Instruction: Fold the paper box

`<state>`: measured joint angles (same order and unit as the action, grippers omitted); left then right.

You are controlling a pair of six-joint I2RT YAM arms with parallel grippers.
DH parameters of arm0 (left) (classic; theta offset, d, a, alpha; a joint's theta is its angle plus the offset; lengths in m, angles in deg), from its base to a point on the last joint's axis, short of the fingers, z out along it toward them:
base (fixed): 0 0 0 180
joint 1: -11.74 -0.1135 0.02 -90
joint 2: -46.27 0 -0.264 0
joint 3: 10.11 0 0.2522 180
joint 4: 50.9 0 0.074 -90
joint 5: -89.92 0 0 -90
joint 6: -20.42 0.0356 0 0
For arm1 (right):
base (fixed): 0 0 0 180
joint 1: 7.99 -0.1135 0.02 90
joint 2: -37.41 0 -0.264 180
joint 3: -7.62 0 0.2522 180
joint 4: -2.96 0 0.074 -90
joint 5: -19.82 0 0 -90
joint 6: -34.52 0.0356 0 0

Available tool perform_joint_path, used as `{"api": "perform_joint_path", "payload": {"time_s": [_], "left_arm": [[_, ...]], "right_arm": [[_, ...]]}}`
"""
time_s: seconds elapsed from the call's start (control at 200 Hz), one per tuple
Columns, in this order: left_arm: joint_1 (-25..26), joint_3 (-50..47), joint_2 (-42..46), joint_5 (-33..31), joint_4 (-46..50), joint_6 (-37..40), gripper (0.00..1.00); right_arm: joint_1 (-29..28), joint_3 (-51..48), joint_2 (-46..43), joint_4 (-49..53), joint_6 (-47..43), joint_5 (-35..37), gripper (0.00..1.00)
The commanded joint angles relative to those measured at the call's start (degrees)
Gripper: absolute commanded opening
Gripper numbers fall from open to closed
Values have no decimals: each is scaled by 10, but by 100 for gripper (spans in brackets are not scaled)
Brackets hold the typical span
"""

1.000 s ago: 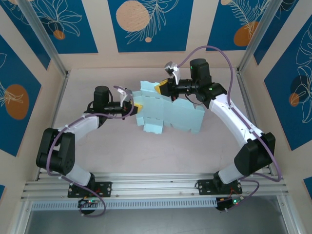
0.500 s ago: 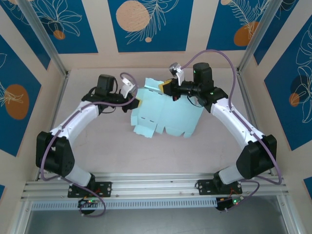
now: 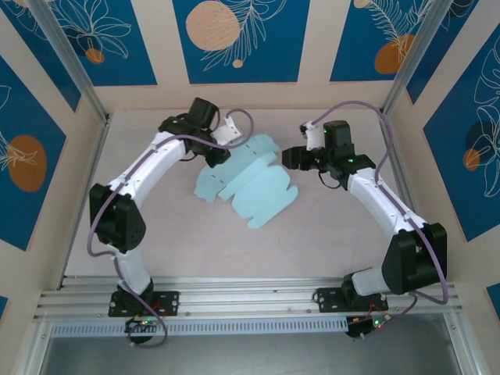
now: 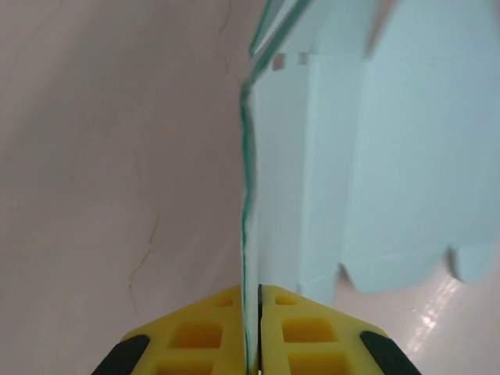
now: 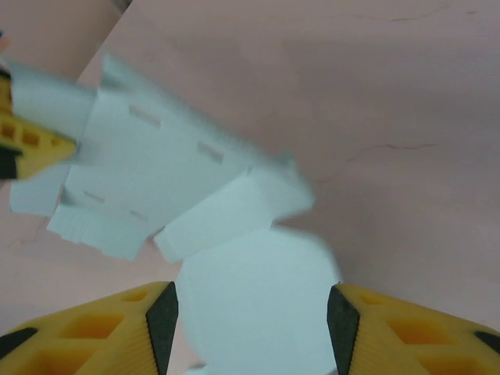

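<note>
— How do the arms stand?
— The left arm rises from its base, bends at the elbow and stretches to the far side of the table. The right arm curves in from its own side, wrist turned toward the left one

— And around them?
— A pale pinkish table with faint crack-like lines. It is boxed in by walls with blue panels bearing leaf outlines and orange discs, and a metal rail runs along the near edge

— Where is the paper box?
— The paper box is a flat light-blue cut-out with flaps. It spreads over the table from the left gripper's tips out toward the right gripper

— Who holds it?
— The left gripper is pinched tight on the sheet's edge, which stands upright out of its fingertips. The right gripper has its fingers parted, just beside the nearest flap and apart from it. The pale blur between them is perhaps a flap lying below, too soft to be sure. Small slots are cut in the card
</note>
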<state>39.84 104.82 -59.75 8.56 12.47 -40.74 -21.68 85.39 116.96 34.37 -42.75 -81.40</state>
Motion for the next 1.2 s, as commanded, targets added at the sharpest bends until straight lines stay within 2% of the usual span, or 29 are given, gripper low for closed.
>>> {"api": "perform_joint_path", "payload": {"time_s": [0.0,0.155,0.305,0.515,0.655,0.87,1.195], "left_arm": [[33,23,-32,-135,21,54,9],[47,47,-90,-211,-33,57,9],[64,57,-126,-249,-79,66,8],[79,-6,-110,-295,-194,67,8],[85,-49,-94,-326,-264,72,9],[87,-49,-117,-352,-264,72,10],[87,-34,-131,-347,-260,69,10]], "right_arm": [[25,14,-15,41,78,19,58],[45,30,17,84,116,32,58],[49,26,64,73,145,-10,58],[49,23,133,44,203,-56,59],[47,26,186,19,227,-77,54],[21,3,210,-56,248,-58,51],[3,6,267,-124,252,-45,51]]}}
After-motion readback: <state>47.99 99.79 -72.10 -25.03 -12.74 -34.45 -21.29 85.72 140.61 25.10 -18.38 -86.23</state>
